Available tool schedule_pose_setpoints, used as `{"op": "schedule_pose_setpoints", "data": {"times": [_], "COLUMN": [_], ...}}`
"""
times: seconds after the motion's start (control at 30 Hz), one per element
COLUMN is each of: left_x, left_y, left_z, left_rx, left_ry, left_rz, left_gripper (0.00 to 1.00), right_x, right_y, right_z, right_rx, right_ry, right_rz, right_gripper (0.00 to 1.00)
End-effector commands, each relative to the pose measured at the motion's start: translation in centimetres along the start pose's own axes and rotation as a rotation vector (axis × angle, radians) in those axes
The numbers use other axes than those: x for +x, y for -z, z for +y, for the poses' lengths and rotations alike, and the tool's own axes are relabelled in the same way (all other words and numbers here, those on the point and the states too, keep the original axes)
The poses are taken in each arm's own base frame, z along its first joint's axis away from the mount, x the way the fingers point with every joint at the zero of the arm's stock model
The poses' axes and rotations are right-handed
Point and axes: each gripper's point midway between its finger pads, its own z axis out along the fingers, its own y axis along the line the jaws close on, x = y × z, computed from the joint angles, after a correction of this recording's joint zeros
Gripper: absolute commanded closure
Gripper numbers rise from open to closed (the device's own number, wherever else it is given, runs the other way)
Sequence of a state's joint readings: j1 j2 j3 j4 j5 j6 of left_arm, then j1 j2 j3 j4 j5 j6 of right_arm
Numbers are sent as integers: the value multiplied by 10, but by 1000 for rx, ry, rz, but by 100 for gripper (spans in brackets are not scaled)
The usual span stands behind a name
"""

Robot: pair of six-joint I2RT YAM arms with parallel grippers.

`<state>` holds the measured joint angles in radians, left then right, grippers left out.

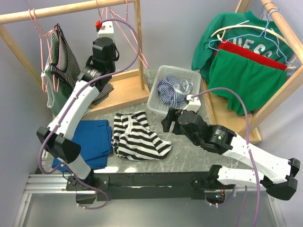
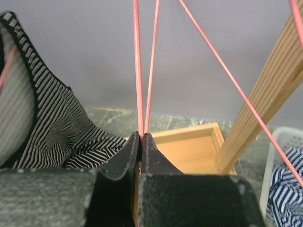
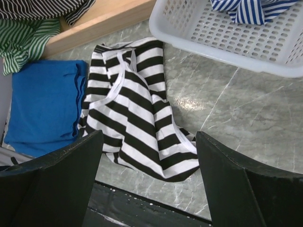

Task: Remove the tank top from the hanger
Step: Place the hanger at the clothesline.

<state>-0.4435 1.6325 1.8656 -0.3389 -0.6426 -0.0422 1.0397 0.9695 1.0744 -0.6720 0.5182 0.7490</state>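
A black-and-white wide-striped tank top (image 1: 135,137) lies flat on the marble table, off any hanger; it also shows in the right wrist view (image 3: 137,109). My left gripper (image 1: 103,23) is raised by the wooden rail and shut on the wire of an empty pink hanger (image 1: 129,33). In the left wrist view the gripper (image 2: 141,137) pinches the pink hanger wires (image 2: 138,71) between its closed jaws. My right gripper (image 1: 166,122) is open and empty, hovering above the table just right of the tank top, whose lower edge lies between the fingers in its own view (image 3: 147,137).
Thin-striped garments (image 1: 59,61) hang on pink hangers at the left of the wooden rack (image 1: 71,8). A blue garment (image 1: 90,142) lies left of the tank top. A white basket (image 1: 158,106) holds blue-striped clothes. A green sweater (image 1: 236,38) hangs on the right rack.
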Motion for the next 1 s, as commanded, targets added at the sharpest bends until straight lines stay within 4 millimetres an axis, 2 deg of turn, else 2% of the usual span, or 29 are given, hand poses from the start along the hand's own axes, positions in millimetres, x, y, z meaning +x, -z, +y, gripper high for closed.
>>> {"op": "schedule_pose_setpoints", "data": {"times": [0.0, 0.03, 0.07, 0.17, 0.2, 0.27, 0.3, 0.33, 0.37, 0.4, 0.47, 0.5, 0.57, 0.63, 0.67, 0.73, 0.77, 0.83, 0.87, 0.9, 0.93, 0.97], "left_x": [-25, -24, -10, -3, -4, -6, -10, -10, -10, -14, -10, -13, -6, -10, -2, -5, 2, -2, 7, -1, 0, 11], "left_y": [1, 4, 3, 8, 12, 16, 20, 23, 26, 32, 37, 44, 49, 60, 62, 73, 75, 88, 92, 106, 115, 120], "left_z": [-4, -7, -10, -9, -8, -8, -6, -5, -6, -2, 0, 5, 8, 14, 16, 22, 23, 32, 33, 41, 41, 42], "left_rx": [69, 98, 105, 116, 121, 136, 140, 144, 156, 160, 165, 165, 163, 171, 168, 173, 173, 171, 174, 192, 221, 228], "left_ry": [73, 77, 72, 84, 87, 96, 106, 109, 116, 127, 129, 139, 140, 155, 158, 170, 167, 188, 193, 211, 215, 225], "left_rz": [-33, -33, -8, 3, 3, 6, 0, 3, 6, -2, 8, 0, 14, 2, 17, 8, 26, 18, 34, 8, 9, 32], "left_gripper": [99, 99, 99, 97, 90, 82, 67, 59, 56, 46, 34, 23, 19, 7, 3, 4, 4, 4, 4, 4, 4, 4], "right_x": [-2, -1, -1, 1, 2, 4, 7, 7, 9, 12, 15, 18, 26, 38, 44, 57, 64, 78, 85, 87, 98, 100], "right_y": [-4, -5, -6, -8, -9, -11, -11, -12, -13, -13, -13, -14, -16, -20, -22, -30, -31, -42, -45, -46, -54, -56], "right_z": [9, 9, 9, 11, 12, 12, 13, 12, 13, 13, 13, 13, 16, 19, 21, 23, 27, 31, 33, 36, 35, 40], "right_rx": [-25, -23, -21, -23, -23, -22, -28, -29, -32, -36, -39, -44, -61, -80, -88, -89, -112, -105, -109, -108, -92, -97], "right_ry": [-31, -29, -27, -15, -15, -12, -9, -9, -9, -3, -1, 9, 22, 40, 52, 78, 87, 115, 124, 133, 147, 145], "right_rz": [-5, -3, -3, 8, 11, 16, 24, 24, 30, 40, 51, 59, 90, 132, 154, 196, 230, 280, 310, 328, 365, 379], "right_gripper": [14, 14, 14, 14, 14, 14, 14, 14, 14, 13, 12, 12, 11, 9, 8, 4, 2, 0, 0, 0, 0, 0]}}
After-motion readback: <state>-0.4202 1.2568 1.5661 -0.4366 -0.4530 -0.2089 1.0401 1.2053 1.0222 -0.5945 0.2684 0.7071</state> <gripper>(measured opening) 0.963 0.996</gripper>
